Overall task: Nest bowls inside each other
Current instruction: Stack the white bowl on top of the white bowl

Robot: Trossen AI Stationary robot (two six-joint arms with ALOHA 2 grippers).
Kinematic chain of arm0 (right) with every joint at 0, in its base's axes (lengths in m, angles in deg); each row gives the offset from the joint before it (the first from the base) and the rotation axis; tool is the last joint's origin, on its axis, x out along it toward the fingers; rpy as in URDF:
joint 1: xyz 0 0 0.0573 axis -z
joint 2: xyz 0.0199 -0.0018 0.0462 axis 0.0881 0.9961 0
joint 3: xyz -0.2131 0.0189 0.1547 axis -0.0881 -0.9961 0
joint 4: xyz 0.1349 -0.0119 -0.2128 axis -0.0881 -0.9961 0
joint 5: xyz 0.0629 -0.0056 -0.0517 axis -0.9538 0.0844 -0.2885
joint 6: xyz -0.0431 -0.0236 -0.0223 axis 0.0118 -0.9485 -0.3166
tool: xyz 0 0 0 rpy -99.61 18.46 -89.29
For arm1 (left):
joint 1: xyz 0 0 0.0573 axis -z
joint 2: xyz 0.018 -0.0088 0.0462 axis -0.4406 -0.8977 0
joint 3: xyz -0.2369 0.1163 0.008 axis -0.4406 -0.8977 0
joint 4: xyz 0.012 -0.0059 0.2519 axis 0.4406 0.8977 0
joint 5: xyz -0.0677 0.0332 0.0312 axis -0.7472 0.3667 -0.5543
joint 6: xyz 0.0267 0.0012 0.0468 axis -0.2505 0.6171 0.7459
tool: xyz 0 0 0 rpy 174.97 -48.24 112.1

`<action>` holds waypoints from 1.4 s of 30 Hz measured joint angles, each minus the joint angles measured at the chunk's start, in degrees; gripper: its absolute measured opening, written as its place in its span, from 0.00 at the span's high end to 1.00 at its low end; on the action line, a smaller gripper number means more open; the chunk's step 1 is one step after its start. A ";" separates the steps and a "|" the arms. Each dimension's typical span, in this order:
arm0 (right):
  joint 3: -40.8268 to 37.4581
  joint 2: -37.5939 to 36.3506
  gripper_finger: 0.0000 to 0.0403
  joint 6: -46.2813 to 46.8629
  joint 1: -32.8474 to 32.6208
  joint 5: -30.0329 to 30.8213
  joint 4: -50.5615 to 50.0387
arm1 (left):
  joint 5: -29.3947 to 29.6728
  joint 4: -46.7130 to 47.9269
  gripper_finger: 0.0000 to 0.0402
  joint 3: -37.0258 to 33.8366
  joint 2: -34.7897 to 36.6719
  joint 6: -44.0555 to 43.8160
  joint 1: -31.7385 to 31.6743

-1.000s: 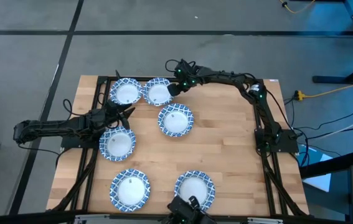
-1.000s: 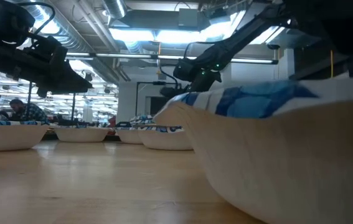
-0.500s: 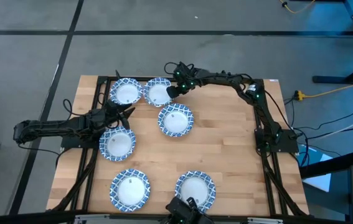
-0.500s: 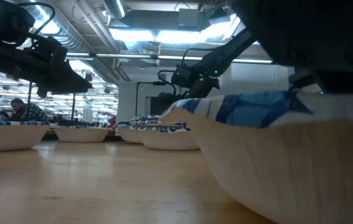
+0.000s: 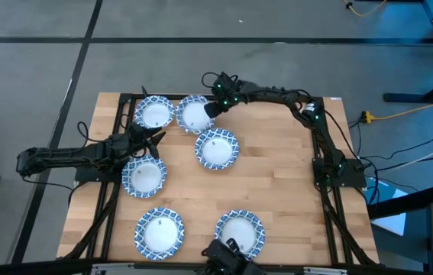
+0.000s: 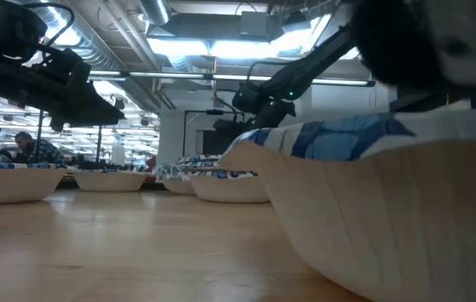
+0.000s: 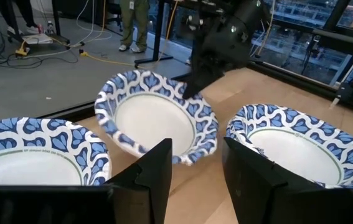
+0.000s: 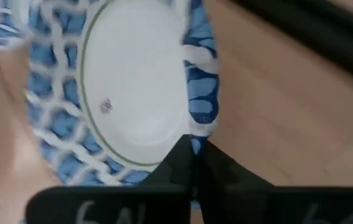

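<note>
Six blue-and-white patterned bowls show in the high view; the rest are out of view. Two stand at the far edge, one (image 5: 155, 113) to the left of another (image 5: 194, 114) (image 7: 154, 118). Others stand mid-table (image 5: 216, 148), left of centre (image 5: 144, 176), and at the near edge (image 5: 159, 231) (image 5: 239, 233). My right gripper (image 5: 208, 109) (image 8: 192, 149) is shut on the second far bowl. My left gripper (image 5: 155, 137) (image 7: 195, 155) is open and hovers above the table among the three far bowls and the left one, touching none. My right gripper pinches the rim (image 8: 195, 134) of the far bowl between its two fingers, on the side toward the table's right. It comes slanting down from the far right. The bowl sits tilted in the left wrist view, its held side (image 7: 192, 99) raised and its opposite side low.
The nearest bowl (image 6: 389, 201) fills the right of the low view. Bare wood lies on the table's right half (image 5: 292, 176). People stand in the room beyond the far edge (image 7: 132, 18).
My right gripper has closed on the far bowl's rim, staying at about the same height. The bowl has stayed about where it was.
</note>
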 joint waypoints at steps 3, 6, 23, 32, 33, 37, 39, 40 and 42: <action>2.46 -0.01 0.98 -1.35 -0.21 -0.07 -0.30 | -0.01 0.00 0.67 0.01 0.00 0.00 0.00; 6.09 -0.03 0.98 -2.10 -0.21 -1.49 -2.04 | 0.00 0.00 0.67 0.01 0.01 -0.03 0.02; 29.80 -0.17 0.99 -24.27 -0.17 -10.71 -51.57 | -0.02 0.00 0.67 0.01 -0.01 -0.05 0.00; 26.20 -0.19 0.99 -28.41 -2.58 -10.76 -57.15 | -0.02 0.00 0.67 0.01 -0.01 -0.46 0.00; 25.16 -0.19 0.99 -28.50 -2.91 -10.77 -56.77 | -0.02 0.00 0.67 0.01 -0.01 -0.46 0.00; 21.23 -0.17 0.99 -28.78 -4.02 -12.75 -53.71 | -0.02 0.01 0.67 0.01 -0.01 -0.49 0.02; 19.26 -0.24 0.99 -28.73 -4.46 -12.98 -50.57 | -0.02 0.00 0.67 0.00 0.00 -0.49 0.00; 18.43 -0.21 0.99 -28.66 -4.58 -12.95 -49.74 | -0.02 0.00 0.67 -0.01 0.01 -0.51 0.00; 16.91 -0.17 0.99 -28.60 -4.72 -13.08 -48.08 | -0.02 0.00 0.67 0.01 0.01 -0.53 0.00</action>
